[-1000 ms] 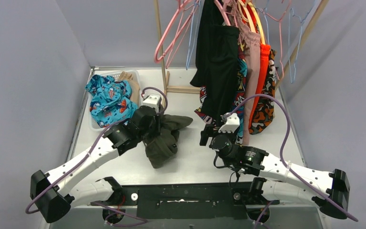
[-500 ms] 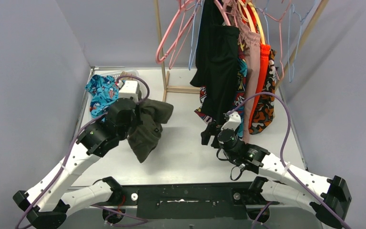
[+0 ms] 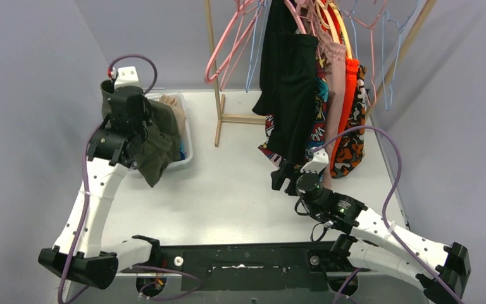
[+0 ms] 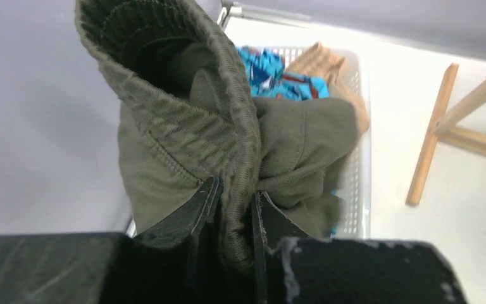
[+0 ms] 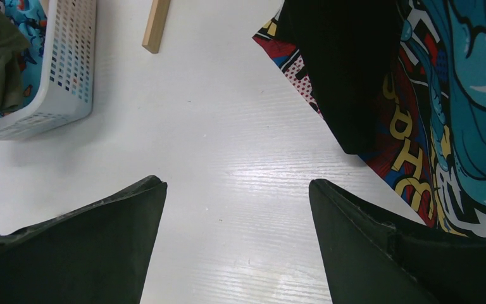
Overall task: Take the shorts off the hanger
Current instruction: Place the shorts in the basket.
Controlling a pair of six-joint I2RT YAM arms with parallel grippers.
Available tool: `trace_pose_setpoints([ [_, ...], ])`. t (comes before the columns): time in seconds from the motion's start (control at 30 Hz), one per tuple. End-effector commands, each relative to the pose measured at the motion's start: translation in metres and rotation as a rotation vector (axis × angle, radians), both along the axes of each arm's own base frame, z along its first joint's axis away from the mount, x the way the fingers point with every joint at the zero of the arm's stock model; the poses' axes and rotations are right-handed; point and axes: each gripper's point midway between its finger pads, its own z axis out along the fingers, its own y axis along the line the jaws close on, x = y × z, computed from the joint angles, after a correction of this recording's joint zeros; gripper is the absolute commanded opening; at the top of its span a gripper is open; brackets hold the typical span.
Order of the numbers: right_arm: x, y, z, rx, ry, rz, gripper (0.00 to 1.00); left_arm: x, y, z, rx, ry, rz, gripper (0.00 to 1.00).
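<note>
Left gripper (image 4: 234, 197) is seen clamped on the ribbed elastic waistband of the olive green fabric shorts (image 4: 183, 126), which are held up over the white perforated plastic basket (image 4: 355, 190) at the far left of the white table (image 3: 240, 190); their legs are draped down across the basket's near rim. Inside the basket, teal shark-print shorts (image 4: 272, 69) and tan shorts (image 4: 319, 60) are lying, partly covered by the olive pair. Right gripper (image 5: 235, 185) is held above the table with its jaws spread wide and nothing between them, just in front of the hanging garments. On the wooden rack (image 3: 215, 76), black shorts (image 3: 288, 82) are hung nearest the left, followed to the right by multicolour comic-print shorts (image 5: 411, 126), dusty pink shorts (image 3: 335, 95), orange shorts (image 3: 349, 107) and orange-black patterned shorts (image 3: 357, 126). The black pair's hem is seen ahead of the right fingers, apart from them. Bare pink wire hangers (image 3: 228, 50) are hung left of the black pair.
</note>
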Motion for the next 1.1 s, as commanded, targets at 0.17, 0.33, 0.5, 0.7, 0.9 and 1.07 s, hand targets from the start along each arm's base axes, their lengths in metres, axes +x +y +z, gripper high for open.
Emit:
trace_pose_setpoints([
  [0.17,0.003,-0.009,0.016,0.011,-0.045,-0.028,0.86,0.066,-0.010,0.108,-0.018,-0.239,-0.084,0.00],
  [0.33,0.002,-0.005,0.016,0.027,-0.036,-0.014,0.86,0.112,0.022,0.028,-0.089,-0.144,-0.070,0.00],
  [0.5,-0.001,-0.006,0.015,0.017,-0.026,0.001,0.86,0.152,0.051,-0.071,-0.194,0.019,-0.063,0.00],
  [0.7,-0.002,-0.011,0.014,0.000,-0.026,-0.009,0.86,0.188,0.058,-0.155,-0.165,0.298,-0.146,0.00],
  [0.9,-0.001,-0.011,0.013,-0.002,-0.029,-0.014,0.86,0.199,0.028,-0.190,-0.246,0.395,-0.268,0.00],
  [1.07,-0.001,-0.010,0.012,-0.008,-0.025,-0.006,0.86,0.181,0.034,-0.273,-0.314,0.593,-0.189,0.00],
])
